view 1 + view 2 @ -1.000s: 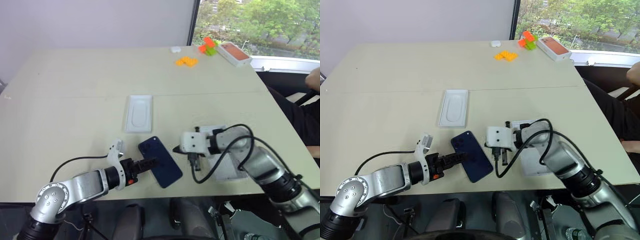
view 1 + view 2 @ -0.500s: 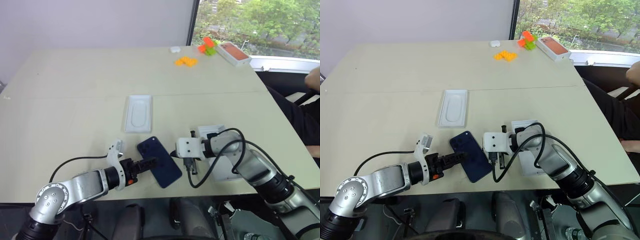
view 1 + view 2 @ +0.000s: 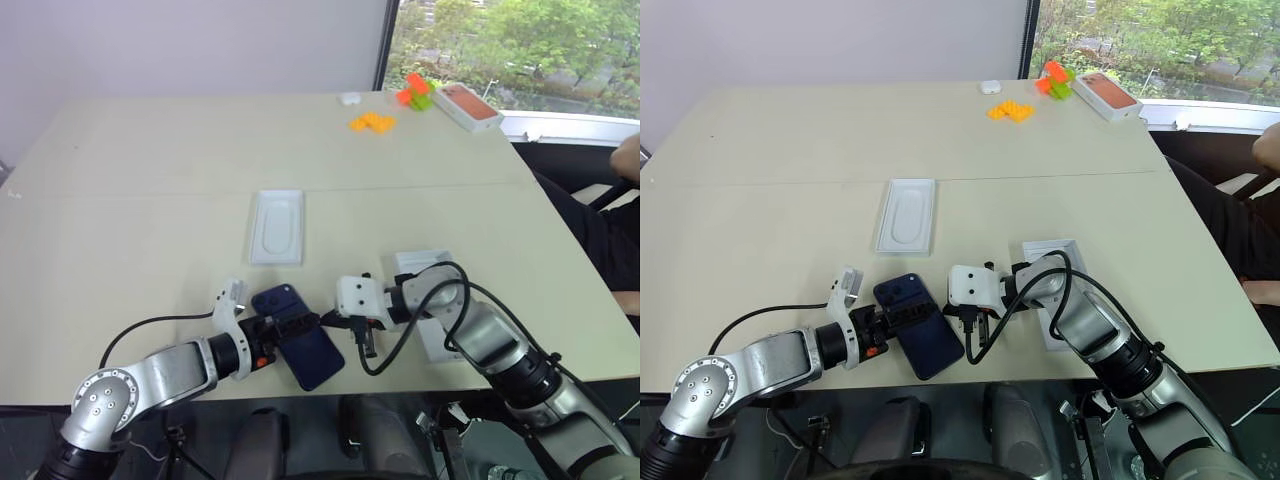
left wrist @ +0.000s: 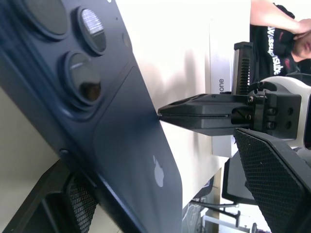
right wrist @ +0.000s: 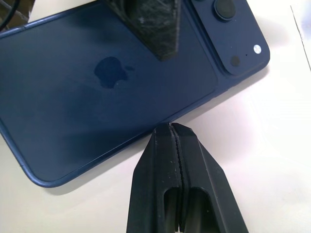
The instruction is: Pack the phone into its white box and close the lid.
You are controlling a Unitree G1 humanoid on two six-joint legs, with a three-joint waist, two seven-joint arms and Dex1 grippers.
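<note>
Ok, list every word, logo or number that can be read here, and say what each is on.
"one", the end of a cut-off word: side of the white box piece.
Apple logo, no words: back of the phone.
Lettering on a person's black shirt: only partly readable.

From my station, the two head views looked forward and down over the table (image 3: 150,200) from above its near edge, taking in the whole top out to the window beyond; the right eye sat slightly to one side of the left, so both shared almost the same scene. The left wrist camera sat very close, looking along the phone (image 4: 121,160) toward the right gripper (image 4: 163,112). The right wrist camera looked down steeply at that same phone from close above, its own closed fingers rising in front. All four views shared the phone
</note>
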